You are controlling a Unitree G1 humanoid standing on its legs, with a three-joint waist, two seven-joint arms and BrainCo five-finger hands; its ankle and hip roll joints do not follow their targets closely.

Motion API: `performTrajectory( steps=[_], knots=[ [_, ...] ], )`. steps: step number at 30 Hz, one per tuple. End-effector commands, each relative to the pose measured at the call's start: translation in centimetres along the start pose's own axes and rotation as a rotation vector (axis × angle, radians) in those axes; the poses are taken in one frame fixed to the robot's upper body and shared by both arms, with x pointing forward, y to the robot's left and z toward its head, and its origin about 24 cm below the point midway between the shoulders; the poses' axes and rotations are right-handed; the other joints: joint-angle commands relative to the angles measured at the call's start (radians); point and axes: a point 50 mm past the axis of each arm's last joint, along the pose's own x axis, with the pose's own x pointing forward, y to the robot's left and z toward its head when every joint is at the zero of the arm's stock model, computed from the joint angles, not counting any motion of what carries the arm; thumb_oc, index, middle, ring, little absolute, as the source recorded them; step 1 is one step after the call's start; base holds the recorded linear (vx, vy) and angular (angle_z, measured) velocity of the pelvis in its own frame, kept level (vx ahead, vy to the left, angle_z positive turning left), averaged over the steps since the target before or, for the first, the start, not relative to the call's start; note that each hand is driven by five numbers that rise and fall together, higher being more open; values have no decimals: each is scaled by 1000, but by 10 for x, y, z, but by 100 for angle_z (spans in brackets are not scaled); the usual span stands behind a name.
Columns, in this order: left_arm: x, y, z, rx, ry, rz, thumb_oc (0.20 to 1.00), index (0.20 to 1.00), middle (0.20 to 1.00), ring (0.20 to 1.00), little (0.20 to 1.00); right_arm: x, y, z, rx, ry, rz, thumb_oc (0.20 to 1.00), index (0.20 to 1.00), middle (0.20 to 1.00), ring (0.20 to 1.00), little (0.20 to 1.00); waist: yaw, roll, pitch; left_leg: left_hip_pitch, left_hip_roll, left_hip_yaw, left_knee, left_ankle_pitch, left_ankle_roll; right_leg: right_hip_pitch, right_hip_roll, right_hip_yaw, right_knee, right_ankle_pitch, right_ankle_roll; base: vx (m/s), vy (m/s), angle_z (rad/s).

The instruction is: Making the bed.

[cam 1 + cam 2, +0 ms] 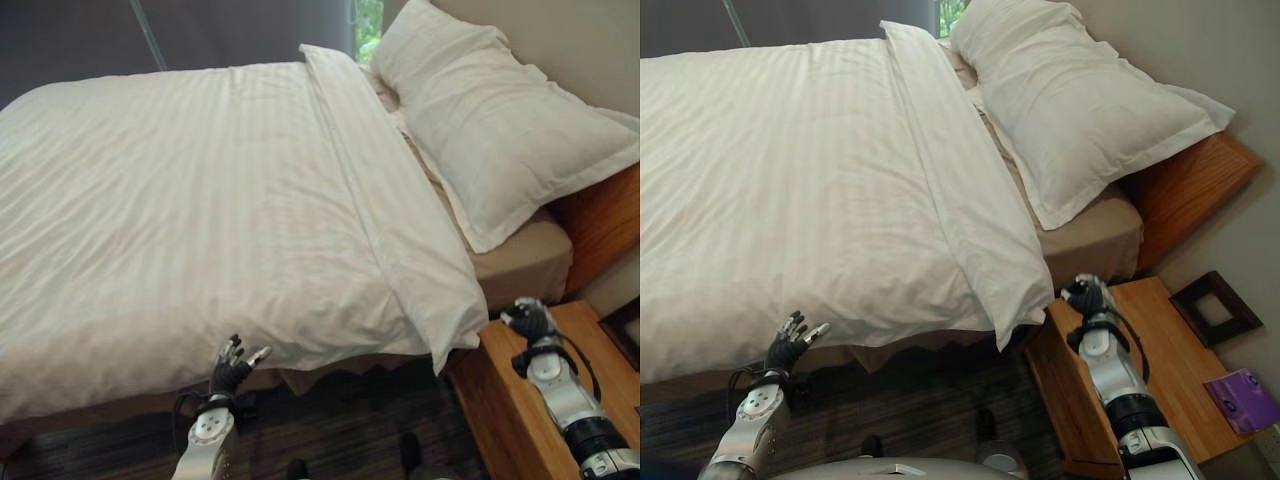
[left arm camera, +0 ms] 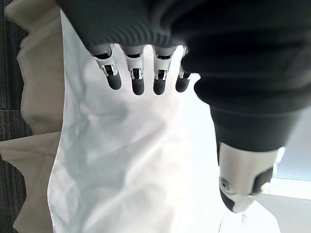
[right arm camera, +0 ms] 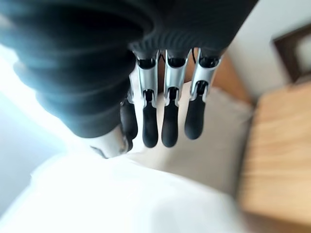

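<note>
Just beyond left hand (image 1: 232,371): duvet (image 1: 200,200).

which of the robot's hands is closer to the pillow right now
The right hand. It hovers over the wooden nightstand beside the bed's head end, just below the pillow. The left hand is by the duvet's near edge, farther off.
</note>
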Motion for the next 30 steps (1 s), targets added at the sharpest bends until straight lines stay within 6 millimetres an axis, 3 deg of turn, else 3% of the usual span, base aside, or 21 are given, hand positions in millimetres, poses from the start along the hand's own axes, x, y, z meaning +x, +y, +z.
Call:
performTrajectory(
  steps=[1, 3, 4, 5, 7, 9, 16, 18, 21, 23, 24, 25, 28, 29, 30],
  knots=[
    [15, 7, 39, 15, -140, 5, 1000, 1000, 1000, 1000, 1000, 20, -9, 51, 372, -140, -71, 200, 200, 200, 200, 200, 16, -6, 37, -19, -6, -25, 12, -67, 9, 35, -57, -71, 27, -131, 26, -10, -32, 4],
    [15, 7, 41, 15, -147, -4, 1000, 1000, 1000, 1000, 1000, 25, -2, 84, 687, -203, -43, 200, 200, 200, 200, 200, 30, 4, 50, -29, -7, -29, 12, -62, 6, 27, -55, -71, 30, -129, 24, -60, -38, 8],
    [16, 3, 41, -3, -146, -18, 1000, 1000, 1000, 1000, 1000, 30, -3, 117, 959, -273, -15, 200, 200, 200, 200, 200, 44, 17, 72, -47, -10, -35, 12, -51, 5, 7, -55, -70, 38, -129, 22, -82, -28, 4],
    [16, 3, 41, -4, -148, -18, 1000, 1000, 1000, 1000, 1000, 31, -4, 117, 962, -275, -15, 200, 200, 200, 200, 200, 44, 17, 72, -50, -10, -35, 12, -50, 5, 4, -55, -70, 40, -130, 22, -89, -14, -1],
    [17, 1, 37, -45, -136, -30, 1000, 1000, 1000, 1000, 1000, 37, -14, 156, 1279, -366, -8, 200, 200, 200, 200, 200, 66, 38, 86, -75, -11, -39, 12, -37, 0, -18, -57, -74, 37, -127, 24, -21, -9, 7],
    [21, -3, 42, -77, -152, -37, 1000, 1000, 1000, 1000, 1000, 42, -30, 184, 1459, -451, -9, 200, 200, 200, 200, 200, 91, 60, 109, -113, -12, -48, 12, -19, -6, -53, -58, -79, 40, -123, 26, -53, -36, 18],
    [25, -2, 48, -92, -173, -51, 1000, 1000, 1000, 1000, 1000, 56, -61, 201, 1450, -481, -85, 200, 200, 200, 200, 200, 126, 121, 148, -192, -21, -56, 12, 11, -17, -118, -63, -87, 39, -112, 31, -46, -24, 12],
    [25, -2, 45, -90, -163, -57, 1000, 1000, 1000, 1000, 1000, 66, -64, 188, 1413, -403, -123, 200, 200, 200, 200, 200, 136, 163, 170, -235, -24, -54, 12, 26, -22, -156, -65, -95, 33, -102, 36, -66, -9, 1],
    [24, -1, 43, -90, -158, -66, 1000, 1000, 1000, 1000, 1000, 72, -64, 170, 1391, -328, -151, 200, 200, 200, 200, 200, 143, 187, 185, -264, -25, -51, 12, 34, -25, -180, -64, -99, 27, -95, 38, -49, -12, 2],
    [23, 0, 41, -102, -150, -73, 1000, 1000, 1000, 1000, 1000, 78, -54, 129, 1335, -156, -196, 200, 200, 200, 200, 200, 140, 212, 208, -289, -27, -47, 12, 39, -28, -203, -64, -98, 24, -94, 41, -52, -5, -6],
    [23, 0, 41, -102, -150, -74, 1000, 1000, 1000, 1000, 1000, 78, -54, 129, 1335, -156, -195, 200, 200, 200, 200, 200, 141, 212, 206, -290, -26, -46, 12, 39, -28, -205, -63, -98, 25, -94, 41, -40, -4, -6],
    [23, 0, 42, -107, -152, -74, 1000, 1000, 1000, 1000, 1000, 78, -49, 112, 1310, -92, -209, 200, 200, 200, 200, 200, 137, 218, 214, -294, -27, -43, 12, 40, -29, -210, -61, -95, 25, -94, 40, 0, 0, 0],
    [23, 1, 41, -119, -145, -66, 1000, 1000, 1000, 1000, 1000, 67, -14, 64, 1313, 90, -198, 200, 200, 200, 200, 200, 121, 222, 229, -285, -24, -36, 12, 41, -30, -204, -55, -90, 25, -98, 37, 0, 0, 0],
    [25, -4, 36, -130, -117, -63, 1000, 1000, 1000, 1000, 1000, 47, 19, 23, 1314, 240, -182, 200, 200, 200, 200, 200, 102, 216, 233, -272, -22, -34, 12, 37, -30, -194, -50, -88, 25, -103, 33, 0, 0, 0],
    [25, -3, 35, -128, -114, -61, 1000, 1000, 1000, 1000, 1000, 46, 21, 22, 1313, 243, -182, 200, 200, 200, 200, 200, 101, 214, 230, -272, -22, -34, 12, 38, -30, -193, -50, -88, 25, -103, 33, 0, 0, 0]
  ],
)
